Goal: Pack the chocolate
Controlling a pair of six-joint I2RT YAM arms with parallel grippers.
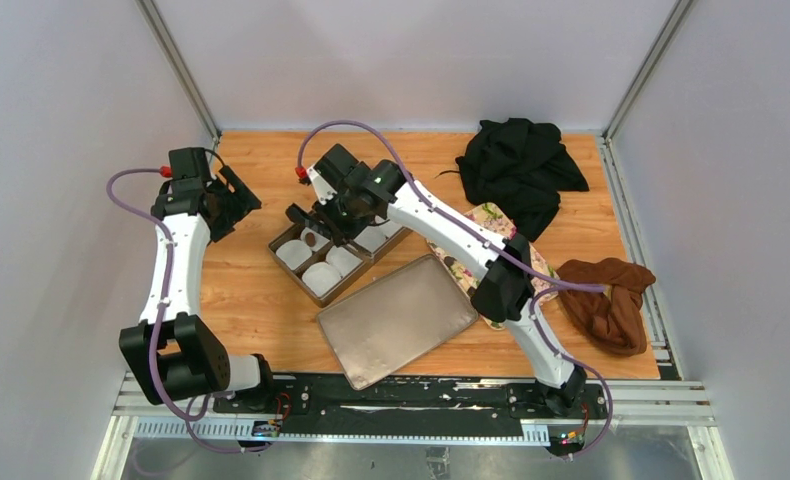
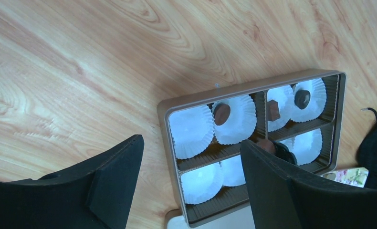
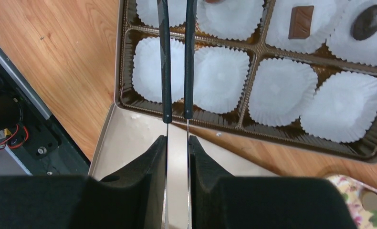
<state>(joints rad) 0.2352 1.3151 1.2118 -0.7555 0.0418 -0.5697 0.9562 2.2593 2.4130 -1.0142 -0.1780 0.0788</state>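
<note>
Top external view: my left claw (image 1: 233, 200) hangs with its jaws spread over the bare worktop (image 1: 261, 300), well apart from the left end of the box (image 1: 361, 275). My right claw (image 1: 316, 225) is above the middle of the far long side of the box. The box holds white paper cups (image 1: 323, 278), and one piece of chocolate (image 1: 311, 240) shows as a small brown dot in a cup just under that claw. The lid (image 1: 396, 320) lies just beside the near side of the box. A flowered tray (image 1: 491, 222) lies to the right of the box, partly under my right arm, with a black cloth (image 1: 519, 170) and a rust-brown cloth (image 1: 606, 300) farther right.

Left wrist view: the left claw (image 2: 191, 143) is wide apart and holds nothing, and the box lies below and beyond it. A round chocolate (image 2: 221, 113) sits on a cup in one end compartment. A square piece (image 2: 272, 109) and a darker round piece (image 2: 302, 98) each sit on a cup in the compartment next to it. I cannot make out the brown and black shape at the edge of my finger.

Right wrist view: the right claw (image 3: 177, 143) is pressed together on the tweezers (image 3: 190, 57). Their dark arms run over the near row of empty cups and out of the top edge of the view. A rectangular piece (image 3: 302, 21) and a dark oval piece (image 3: 368, 21) rest in cups of the far row.
</note>
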